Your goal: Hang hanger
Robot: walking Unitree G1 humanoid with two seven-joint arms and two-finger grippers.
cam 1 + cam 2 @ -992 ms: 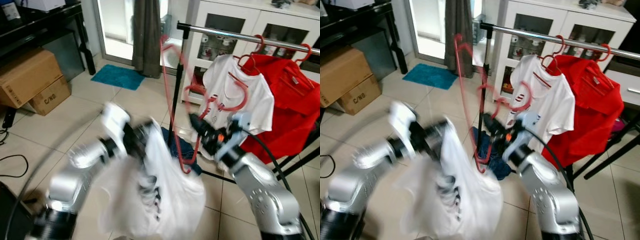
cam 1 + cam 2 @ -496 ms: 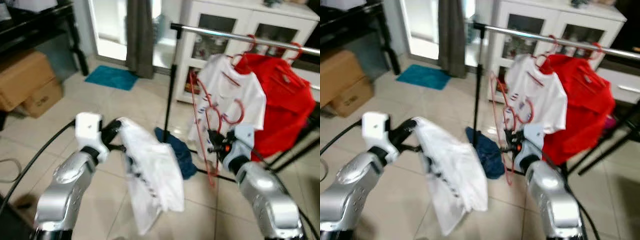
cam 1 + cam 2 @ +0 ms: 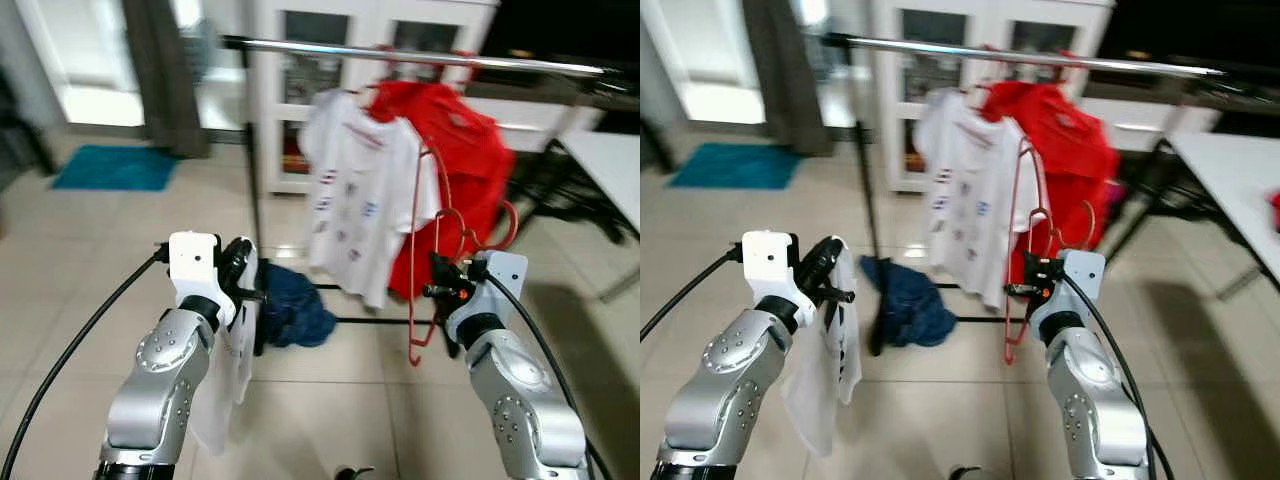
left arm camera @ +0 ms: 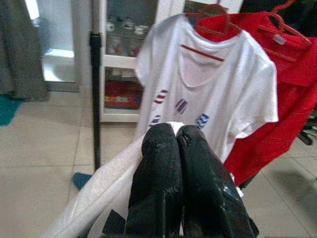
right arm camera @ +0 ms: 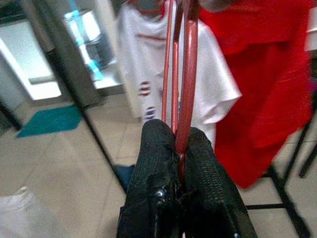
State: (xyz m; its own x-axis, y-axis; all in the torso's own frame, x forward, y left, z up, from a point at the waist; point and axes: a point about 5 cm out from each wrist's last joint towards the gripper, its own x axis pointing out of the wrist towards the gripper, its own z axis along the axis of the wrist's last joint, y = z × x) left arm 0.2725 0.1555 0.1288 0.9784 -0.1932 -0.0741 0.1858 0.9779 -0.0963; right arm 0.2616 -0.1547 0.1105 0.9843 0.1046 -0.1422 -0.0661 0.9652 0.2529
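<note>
My right gripper (image 3: pixel 435 290) is shut on a bare red hanger (image 3: pixel 430 235), held upright in front of the clothes rack; in the right wrist view the hanger's wires (image 5: pixel 185 74) rise from between the fingers. My left gripper (image 3: pixel 245 275) is shut on a white printed shirt (image 3: pixel 225 380) that hangs limp below it. The chrome rail (image 3: pixel 400 55) runs across above both grippers. A white T-shirt (image 3: pixel 350 190) and a red shirt (image 3: pixel 460 160) hang from the rail on red hangers.
The rack's black upright pole (image 3: pixel 253 180) stands just beyond my left gripper, with a blue cloth (image 3: pixel 295 310) heaped on the tiles at its foot. A white cabinet (image 3: pixel 330 30) is behind the rack. A white table (image 3: pixel 610 160) stands at right, a teal mat (image 3: pixel 115 168) at left.
The view has swung right, bringing the rack to the centre. The white shirt, earlier spread out from my left gripper, now hangs straight down. The red hanger stays in my right gripper.
</note>
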